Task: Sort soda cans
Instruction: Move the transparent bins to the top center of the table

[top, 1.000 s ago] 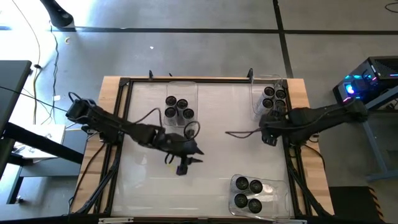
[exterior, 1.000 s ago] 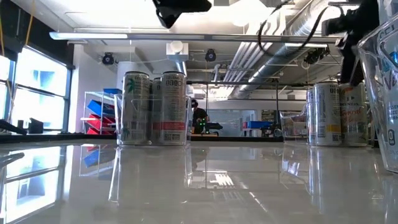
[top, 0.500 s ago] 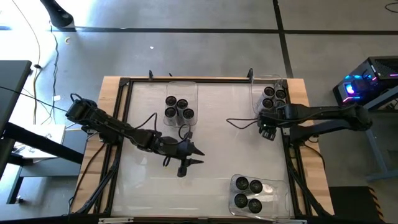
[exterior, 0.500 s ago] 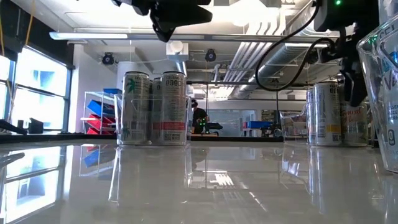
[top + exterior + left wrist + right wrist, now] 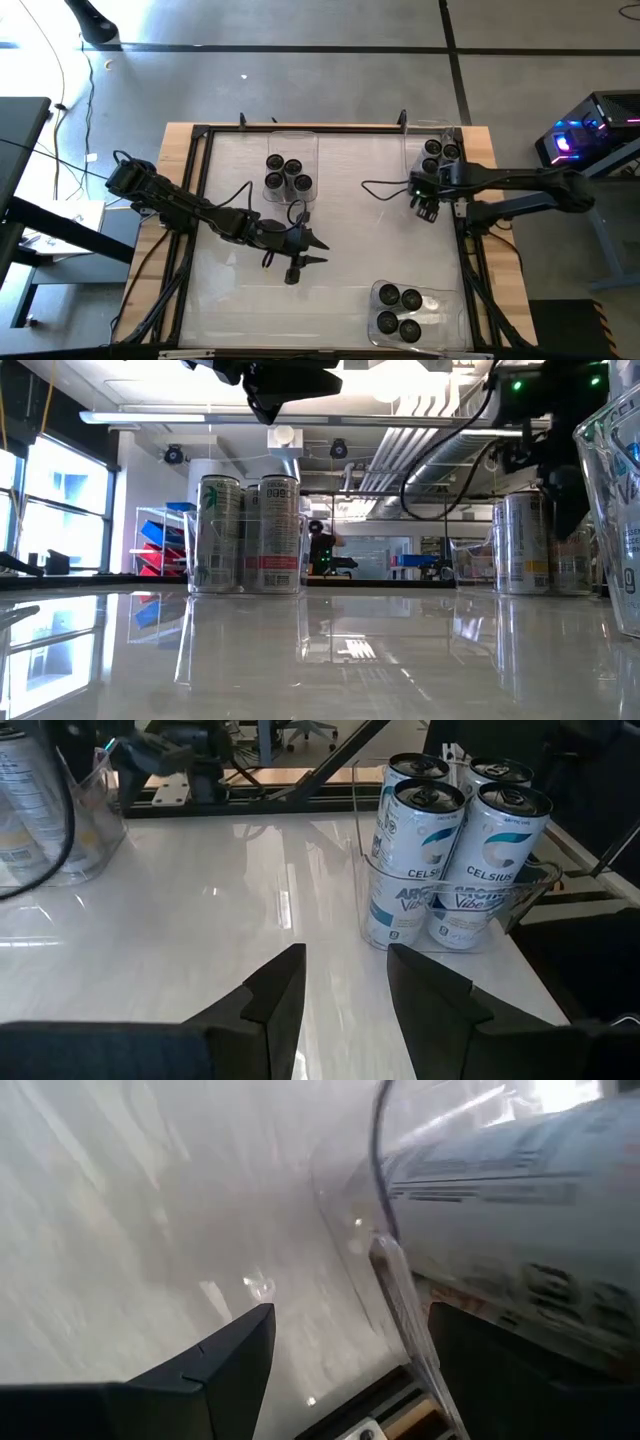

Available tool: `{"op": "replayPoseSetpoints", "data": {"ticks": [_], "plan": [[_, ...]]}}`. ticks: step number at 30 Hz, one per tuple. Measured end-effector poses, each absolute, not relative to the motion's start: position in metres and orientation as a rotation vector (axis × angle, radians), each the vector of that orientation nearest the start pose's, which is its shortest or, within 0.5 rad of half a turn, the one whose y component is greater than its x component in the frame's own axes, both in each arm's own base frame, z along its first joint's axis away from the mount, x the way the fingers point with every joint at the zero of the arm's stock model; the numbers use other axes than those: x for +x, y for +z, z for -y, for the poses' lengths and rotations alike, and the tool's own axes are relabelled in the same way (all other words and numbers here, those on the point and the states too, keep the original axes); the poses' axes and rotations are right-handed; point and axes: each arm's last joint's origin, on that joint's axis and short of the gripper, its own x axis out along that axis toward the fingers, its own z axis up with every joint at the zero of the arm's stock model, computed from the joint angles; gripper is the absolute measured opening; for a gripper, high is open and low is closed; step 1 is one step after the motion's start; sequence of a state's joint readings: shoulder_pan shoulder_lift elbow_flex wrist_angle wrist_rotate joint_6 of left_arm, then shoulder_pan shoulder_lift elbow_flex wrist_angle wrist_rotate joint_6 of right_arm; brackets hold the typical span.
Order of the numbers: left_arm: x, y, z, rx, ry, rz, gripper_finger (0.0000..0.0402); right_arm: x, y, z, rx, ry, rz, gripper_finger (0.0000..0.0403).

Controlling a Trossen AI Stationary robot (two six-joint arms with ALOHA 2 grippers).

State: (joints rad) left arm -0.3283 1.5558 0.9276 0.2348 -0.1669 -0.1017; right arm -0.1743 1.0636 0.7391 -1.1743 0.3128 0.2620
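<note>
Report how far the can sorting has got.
Done: the back-centre cans, four of them, stand in one clear bin. The front-right cans, also four, fill another. At least three back-right cans sit in a third.
In hand: nothing. The right gripper hangs open at that third bin's edge, and the left gripper is open over mid-table.
Left: no loose can shows, so probably little.
</note>
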Motion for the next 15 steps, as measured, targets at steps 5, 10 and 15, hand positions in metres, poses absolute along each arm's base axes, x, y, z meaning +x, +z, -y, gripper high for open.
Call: {"op": "replayPoseSetpoints", "data": {"ticks": [5,10,15], "plan": [[0.321,0.235,0.107,-0.002,-0.146,-0.39,0.0135,0.156,0.208,0.038,0.088,-0.599,-1.518,0.0242],[0.32,0.235,0.111,0.0,-0.16,-0.386,0.0135,0.158,0.204,0.038,0.074,-0.605,-1.546,0.0169],[0.32,0.236,0.112,-0.007,-0.16,-0.386,0.0135,0.159,0.203,0.037,0.112,-0.563,-1.542,0.0073]]}}
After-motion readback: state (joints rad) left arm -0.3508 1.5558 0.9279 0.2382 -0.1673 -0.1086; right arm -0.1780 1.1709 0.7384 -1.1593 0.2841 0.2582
